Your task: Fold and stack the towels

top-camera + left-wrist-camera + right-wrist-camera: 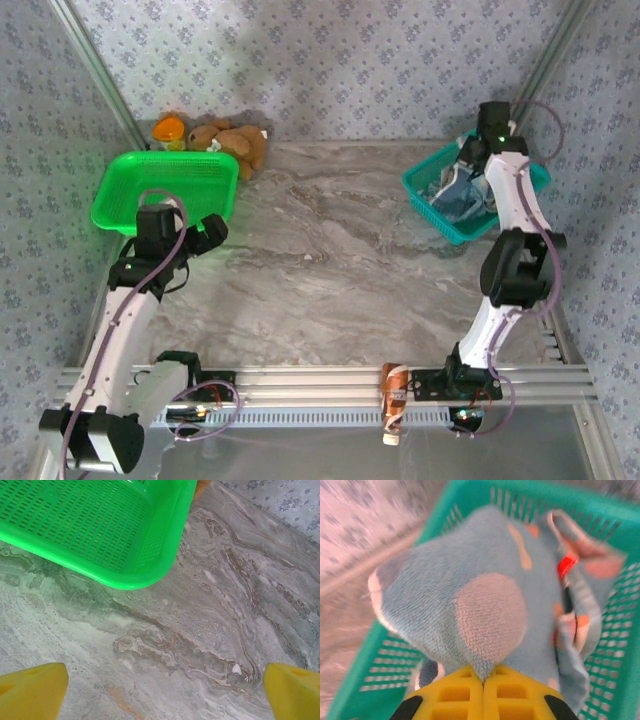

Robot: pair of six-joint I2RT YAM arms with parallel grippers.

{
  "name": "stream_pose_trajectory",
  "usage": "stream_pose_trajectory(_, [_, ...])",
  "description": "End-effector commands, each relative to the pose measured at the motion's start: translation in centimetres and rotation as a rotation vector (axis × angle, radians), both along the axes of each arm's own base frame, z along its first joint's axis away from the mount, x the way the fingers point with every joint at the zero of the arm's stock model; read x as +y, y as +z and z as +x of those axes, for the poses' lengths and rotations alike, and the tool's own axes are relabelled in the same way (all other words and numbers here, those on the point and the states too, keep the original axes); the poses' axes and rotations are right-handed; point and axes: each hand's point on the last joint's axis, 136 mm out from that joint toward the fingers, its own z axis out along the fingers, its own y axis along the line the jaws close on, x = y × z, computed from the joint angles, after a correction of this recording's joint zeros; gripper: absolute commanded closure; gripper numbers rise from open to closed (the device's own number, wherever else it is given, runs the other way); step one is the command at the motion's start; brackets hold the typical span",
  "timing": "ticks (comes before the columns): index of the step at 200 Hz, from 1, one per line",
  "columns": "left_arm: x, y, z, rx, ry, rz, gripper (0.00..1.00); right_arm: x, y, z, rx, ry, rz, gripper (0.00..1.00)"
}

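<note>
My right gripper (483, 677) is above the teal plastic basket with slotted walls (380, 660), which stands at the far right part of the grey marble-patterned table (330, 270). Its two yellow fingers (452, 695) are pressed together, and between their tips they pinch a fold of the soft light-blue towel with paler round spots (485, 605). This towel forms a peak toward my fingers and covers most of the inside of the basket. To the right of it lies a second crumpled towel with orange and cream patches (580, 620), in the same basket. The view is blurred, so I cannot tell how many cloths are below these two.

My left gripper (164, 685) hangs over bare table, its fingers wide apart and holding nothing. Just beyond it is the corner of the bright green plastic basket with a perforated bottom (100, 525), at the far left of the table. Behind this green basket, near the patterned wall, sits a brown plush toy (235, 143).
</note>
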Motion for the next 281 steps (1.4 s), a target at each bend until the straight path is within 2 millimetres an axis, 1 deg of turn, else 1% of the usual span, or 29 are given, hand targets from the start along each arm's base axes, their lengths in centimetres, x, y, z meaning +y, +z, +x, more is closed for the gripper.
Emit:
stream_pose_trajectory(1, [-0.7, 1.8, 0.0, -0.055, -0.023, -0.026, 0.00, -0.2, 4.8, -1.3, -0.096, 0.008, -0.054, 1.00])
stream_pose_trajectory(11, [-0.7, 1.8, 0.0, -0.057, -0.027, -0.027, 0.00, 0.1, 5.8, -1.6, -0.117, 0.021, -0.052, 1.00])
stream_pose_trajectory(19, [-0.8, 1.8, 0.1, -0.060, -0.031, -0.028, 0.00, 0.1, 6.2, -1.8, -0.120, 0.023, -0.056, 1.00])
stream_pose_trajectory(29, [-0.9, 1.8, 0.1, -0.060, -0.037, -0.031, 0.00, 0.1, 6.1, -1.9, -0.113, 0.031, -0.057, 1.00])
stream_pose_trajectory(39, [-1.0, 1.8, 0.0, -0.060, -0.042, -0.032, 0.00, 0.2, 5.5, -2.0, -0.099, 0.037, -0.057, 1.00])
stream_pose_trajectory(54, [-1.0, 1.6, -0.1, -0.056, -0.044, -0.031, 0.00, 0.4, 3.8, -2.0, -0.066, 0.048, -0.042, 1.00])
stream_pose_trajectory(70, [-1.0, 1.5, -0.4, -0.055, -0.044, -0.030, 0.00, 0.7, 1.5, -1.9, -0.025, 0.060, -0.025, 1.00])
stream_pose_trajectory(71, [-1.0, 1.5, -0.4, -0.056, -0.044, -0.030, 0.00, 0.8, 1.0, -1.8, -0.015, 0.064, -0.021, 1.00])
stream_pose_trajectory(73, [-0.9, 1.5, -0.4, -0.055, -0.043, -0.029, 0.00, 0.9, 0.9, -1.8, -0.013, 0.065, -0.020, 1.00])
stream_pose_trajectory(97, [-0.8, 1.1, -0.8, -0.046, -0.038, -0.029, 0.00, 1.5, -3.4, -1.2, 0.083, 0.093, 0.020, 1.00])
stream_pose_trajectory(104, [-0.8, 1.1, -0.9, -0.045, -0.037, -0.031, 0.00, 1.8, -4.6, -1.0, 0.110, 0.103, 0.036, 0.91])
stream_pose_trajectory(108, [-0.8, 1.1, -1.0, -0.043, -0.035, -0.029, 0.00, 2.0, -5.1, -0.9, 0.122, 0.107, 0.043, 0.83])
stream_pose_trajectory(117, [-0.7, 1.0, -1.1, -0.041, -0.033, -0.029, 0.00, 2.1, -5.9, -0.8, 0.150, 0.108, 0.048, 0.60])
stream_pose_trajectory(122, [-0.7, 1.0, -1.1, -0.041, -0.032, -0.027, 0.00, 2.1, -6.4, -0.7, 0.164, 0.105, 0.046, 0.49])
stream_pose_trajectory(125, [-0.7, 1.0, -1.2, -0.042, -0.031, -0.026, 0.00, 2.1, -6.5, -0.7, 0.170, 0.103, 0.046, 0.46])
stream_pose_trajectory(130, [-0.6, 0.9, -1.2, -0.041, -0.031, -0.024, 0.00, 2.1, -6.9, -0.8, 0.181, 0.103, 0.048, 0.44])
stream_pose_trajectory(141, [-0.6, 1.0, -1.2, -0.042, -0.028, -0.020, 0.00, 2.2, -7.3, -0.9, 0.192, 0.101, 0.058, 0.44])
stream_pose_trajectory(160, [-0.5, 1.0, -1.2, -0.043, -0.027, -0.017, 0.00, 1.3, -8.0, -0.8, 0.201, 0.083, 0.066, 0.44])
stream_pose_trajectory(186, [-0.5, 0.9, -0.8, -0.042, -0.025, -0.015, 0.00, 0.1, -9.6, -0.5, 0.225, 0.060, 0.098, 0.44])
stream_pose_trajectory(213, [-0.6, 0.9, -0.4, -0.039, -0.026, -0.014, 0.00, -0.1, -10.5, -0.2, 0.238, 0.059, 0.105, 0.42])
stream_pose_trajectory(228, [-0.5, 0.9, -0.3, -0.037, -0.024, -0.014, 0.00, -0.2, -10.6, 0.0, 0.236, 0.056, 0.117, 0.41])
stream_pose_trajectory(239, [-0.5, 1.0, -0.3, -0.040, -0.022, -0.014, 0.00, -0.2, -10.3, 0.0, 0.229, 0.053, 0.120, 0.41])
stream_pose_trajectory(253, [-0.5, 1.0, -0.3, -0.040, -0.021, -0.014, 0.00, -0.3, -9.4, 0.2, 0.201, 0.050, 0.112, 0.41])
stream_pose_trajectory(258, [-0.5, 1.0, -0.3, -0.040, -0.020, -0.012, 0.00, -0.3, -9.0, 0.3, 0.189, 0.049, 0.108, 0.44])
stream_pose_trajectory(267, [-0.4, 0.9, -0.3, -0.039, -0.018, -0.012, 0.00, -0.3, -8.6, 0.3, 0.176, 0.051, 0.110, 0.54])
stream_pose_trajectory(274, [-0.5, 0.9, -0.3, -0.039, -0.018, -0.014, 0.00, -0.3, -8.4, 0.2, 0.175, 0.047, 0.114, 0.60])
stream_pose_trajectory(275, [-0.5, 0.9, -0.3, -0.039, -0.018, -0.014, 0.00, -0.3, -8.4, 0.1, 0.175, 0.047, 0.116, 0.63])
stream_pose_trajectory(278, [-0.5, 0.9, -0.3, -0.040, -0.019, -0.014, 0.00, -0.2, -8.4, 0.1, 0.177, 0.050, 0.118, 0.66])
stream_pose_trajectory(281, [-0.5, 0.9, -0.3, -0.039, -0.018, -0.015, 0.00, -0.2, -8.3, 0.0, 0.176, 0.050, 0.119, 0.72])
